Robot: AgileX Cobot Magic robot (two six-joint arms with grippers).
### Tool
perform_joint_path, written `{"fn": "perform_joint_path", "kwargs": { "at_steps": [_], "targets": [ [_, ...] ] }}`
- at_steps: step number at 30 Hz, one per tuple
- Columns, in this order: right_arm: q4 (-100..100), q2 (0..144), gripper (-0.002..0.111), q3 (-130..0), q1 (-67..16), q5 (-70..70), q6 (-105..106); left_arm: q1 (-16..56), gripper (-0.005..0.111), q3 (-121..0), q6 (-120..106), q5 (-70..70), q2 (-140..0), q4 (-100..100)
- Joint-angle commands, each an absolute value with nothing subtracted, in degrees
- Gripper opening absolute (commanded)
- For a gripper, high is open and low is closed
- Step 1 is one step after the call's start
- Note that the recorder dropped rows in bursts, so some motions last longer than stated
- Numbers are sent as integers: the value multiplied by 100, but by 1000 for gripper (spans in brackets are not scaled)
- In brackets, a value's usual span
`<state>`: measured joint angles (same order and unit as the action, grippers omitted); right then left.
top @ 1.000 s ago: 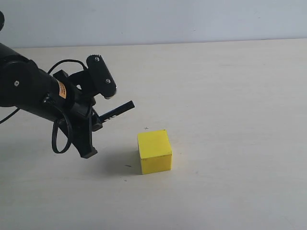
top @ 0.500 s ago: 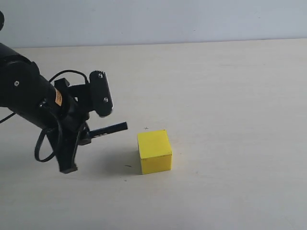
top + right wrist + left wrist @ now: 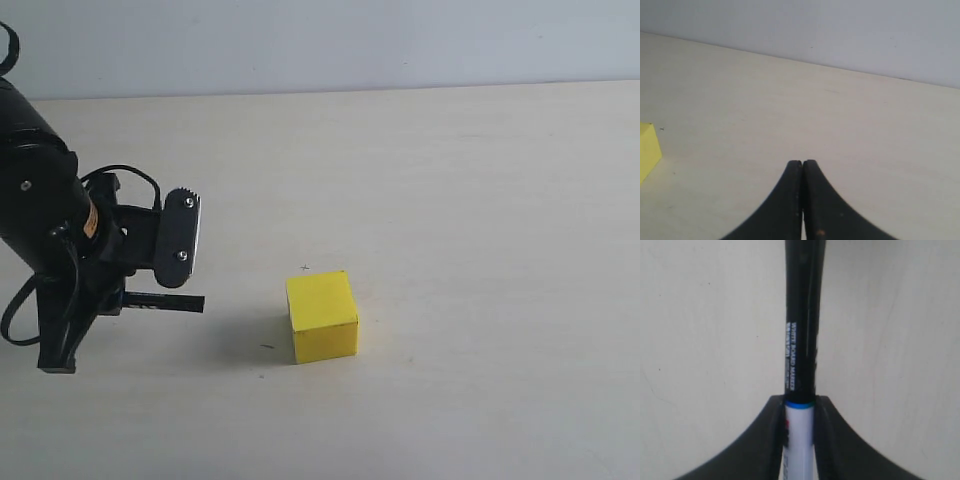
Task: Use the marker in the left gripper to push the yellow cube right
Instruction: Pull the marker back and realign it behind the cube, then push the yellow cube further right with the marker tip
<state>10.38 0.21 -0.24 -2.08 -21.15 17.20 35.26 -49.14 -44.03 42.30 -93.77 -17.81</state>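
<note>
The yellow cube [image 3: 322,315] lies apart, right of left pincer [image 3: 799,405] gripping marker [image 3: 165,302].

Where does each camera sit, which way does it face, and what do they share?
Exterior view: off the arms, looking down across the table; shows the left arm, left pincer holding the marker, yellow cube.
Left wrist view: on the left wrist, looking along the pincer's fingers and the marker at the table.
Right wrist view: on the right wrist, looking across the table past the shut right pincer.
Shared: exterior and right wrist views both show the yellow cube.
</note>
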Motion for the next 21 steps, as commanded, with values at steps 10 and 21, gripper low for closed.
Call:
{"fn": "perform_joint_path", "kwargs": {
  "at_steps": [10, 21],
  "targets": [
    [1048, 0, 0, 0, -368, -2049, 1729, 3917, 0, -5050, -4158, 3819, -9860, -1373],
    [1048, 0, 0, 0, -467, -2049, 1729, 4255, 0, -5845, -3134, 4106, -10411, -1600]
  ]
}}
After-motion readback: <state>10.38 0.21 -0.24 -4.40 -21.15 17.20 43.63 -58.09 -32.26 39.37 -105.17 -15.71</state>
